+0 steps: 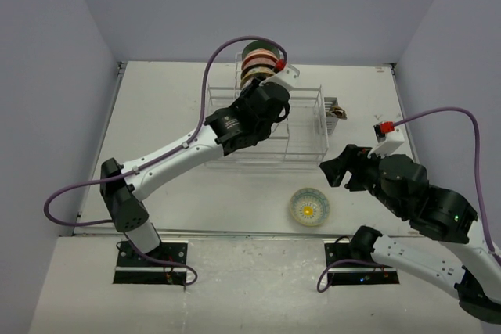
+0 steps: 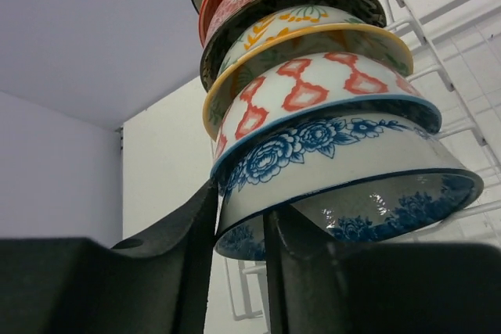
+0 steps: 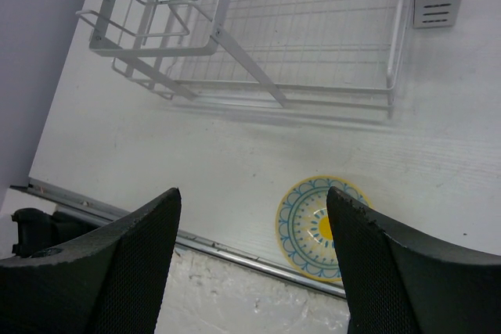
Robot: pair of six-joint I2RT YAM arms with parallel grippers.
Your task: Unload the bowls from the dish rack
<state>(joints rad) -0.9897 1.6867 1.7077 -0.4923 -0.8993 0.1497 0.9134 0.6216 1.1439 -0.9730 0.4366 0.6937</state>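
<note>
The white wire dish rack stands at the table's back middle. Several patterned bowls stand on edge in a row at its back left. In the left wrist view the nearest is a blue floral bowl. My left gripper is closing on that bowl's rim, one finger outside, one inside. It is over the rack. A yellow-centred bowl sits on the table near the front and shows in the right wrist view. My right gripper is open and empty, above the table right of the rack.
A small metal caddy hangs on the rack's right end. The table's front edge has a metal strip. Purple walls close in the left, back and right sides.
</note>
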